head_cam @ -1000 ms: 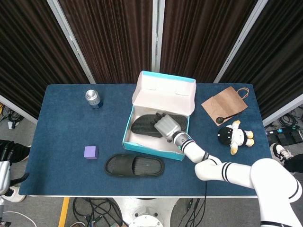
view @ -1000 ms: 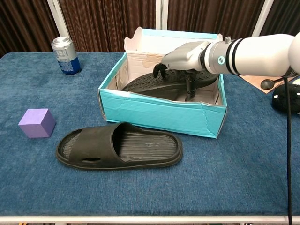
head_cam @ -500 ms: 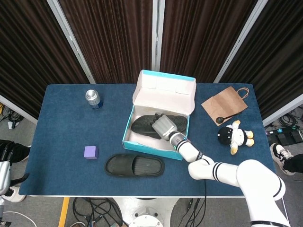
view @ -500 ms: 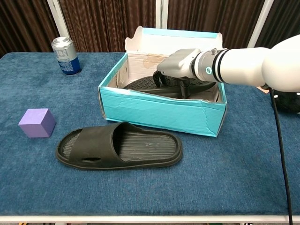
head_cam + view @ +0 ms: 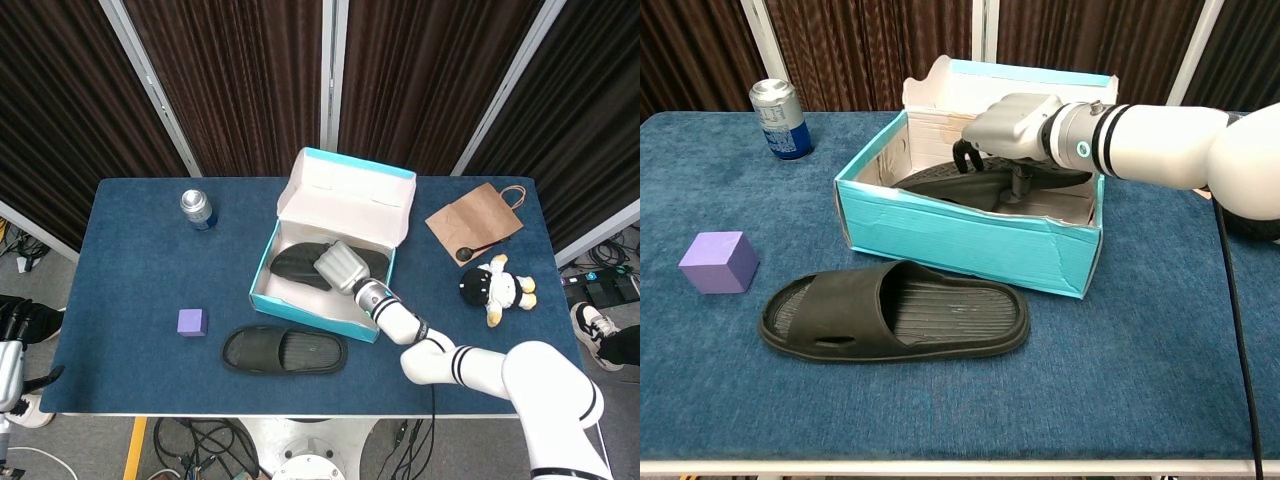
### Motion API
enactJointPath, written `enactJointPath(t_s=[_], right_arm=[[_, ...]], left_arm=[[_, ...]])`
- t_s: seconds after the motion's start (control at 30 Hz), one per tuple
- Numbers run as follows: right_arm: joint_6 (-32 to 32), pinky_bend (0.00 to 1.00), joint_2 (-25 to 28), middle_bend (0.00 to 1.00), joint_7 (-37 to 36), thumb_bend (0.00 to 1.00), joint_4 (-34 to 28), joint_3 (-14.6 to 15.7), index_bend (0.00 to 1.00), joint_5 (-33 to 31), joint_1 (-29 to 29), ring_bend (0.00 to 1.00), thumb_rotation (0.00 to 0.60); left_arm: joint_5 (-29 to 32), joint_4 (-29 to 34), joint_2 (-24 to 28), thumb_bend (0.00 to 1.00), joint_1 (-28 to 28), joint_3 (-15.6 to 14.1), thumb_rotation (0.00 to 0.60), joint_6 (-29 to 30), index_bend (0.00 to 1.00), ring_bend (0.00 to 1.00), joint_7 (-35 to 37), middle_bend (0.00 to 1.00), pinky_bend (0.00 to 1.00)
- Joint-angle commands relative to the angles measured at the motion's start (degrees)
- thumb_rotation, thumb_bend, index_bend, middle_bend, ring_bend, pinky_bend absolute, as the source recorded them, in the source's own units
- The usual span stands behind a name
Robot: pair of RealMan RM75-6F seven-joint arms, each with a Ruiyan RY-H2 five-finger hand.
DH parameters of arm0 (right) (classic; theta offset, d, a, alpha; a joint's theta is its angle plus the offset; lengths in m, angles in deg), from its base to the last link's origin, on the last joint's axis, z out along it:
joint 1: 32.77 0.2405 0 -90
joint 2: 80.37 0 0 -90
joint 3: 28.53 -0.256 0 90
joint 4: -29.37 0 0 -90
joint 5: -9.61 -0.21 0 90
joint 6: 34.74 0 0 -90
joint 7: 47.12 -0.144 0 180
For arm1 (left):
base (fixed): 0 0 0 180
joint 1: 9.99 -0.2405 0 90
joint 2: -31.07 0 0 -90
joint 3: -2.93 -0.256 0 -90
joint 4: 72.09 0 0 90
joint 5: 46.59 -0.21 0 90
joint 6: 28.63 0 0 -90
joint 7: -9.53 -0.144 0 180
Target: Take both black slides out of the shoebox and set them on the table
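On the left, one black slide (image 5: 895, 318) already lies flat on the table (image 5: 1140, 400), just in front of the shoebox (image 5: 960, 240). The other black slide (image 5: 970, 183) is inside the box. Our right hand (image 5: 1005, 125) is down in the box with its fingers (image 5: 962, 155) curled over that slide, so we think it has a hold on it, though the box wall hides part of the grip. We can see our left hand off the table, at the far left. To do this well, we should squeeze firmly, lift straight up above the teal wall, and not drag the box along. Then we put it down beside the first one.
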Motion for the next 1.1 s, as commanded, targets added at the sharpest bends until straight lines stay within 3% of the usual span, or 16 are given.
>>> enactJointPath(t_s=[0.03, 0.6, 0.9, 1.1], right_arm=[[1.59, 0.49, -0.29, 0.40, -3.23, 0.67, 0.63, -0.78, 0.56, 4.12, -0.98, 0.31, 0.600], [5.83, 0.55, 1.06, 0.50, -11.61, 0.88, 1.39, -2.90, 0.72, 14.44, -3.49, 0.41, 0.600], [9.52, 0.54, 4.18, 0.51, -16.22, 0.89, -1.19, -4.52, 0.72, 18.43, -5.24, 0.41, 0.600], [15.71, 0.53, 9.24, 0.51, -19.09, 0.89, -6.97, -6.42, 0.72, 22.37, -7.15, 0.41, 0.600]], left_arm=[[0.05, -0.03, -0.02, 0.00, -0.08, -0.03, 0.600, 0.04, 0.17, 0.00, 0.00, 0.07, 0.02], [-0.15, -0.15, -0.15, 0.00, -0.13, 0.04, 0.600, 0.15, 0.17, 0.00, 0.38, 0.07, 0.02], [-0.10, 0.22, 0.03, 0.00, 0.00, 0.17, 0.600, 0.05, 0.17, 0.00, -0.03, 0.07, 0.02], [-0.17, 0.70, 0.30, 0.00, 0.23, 0.39, 0.600, 0.07, 0.17, 0.00, -0.55, 0.07, 0.02]])
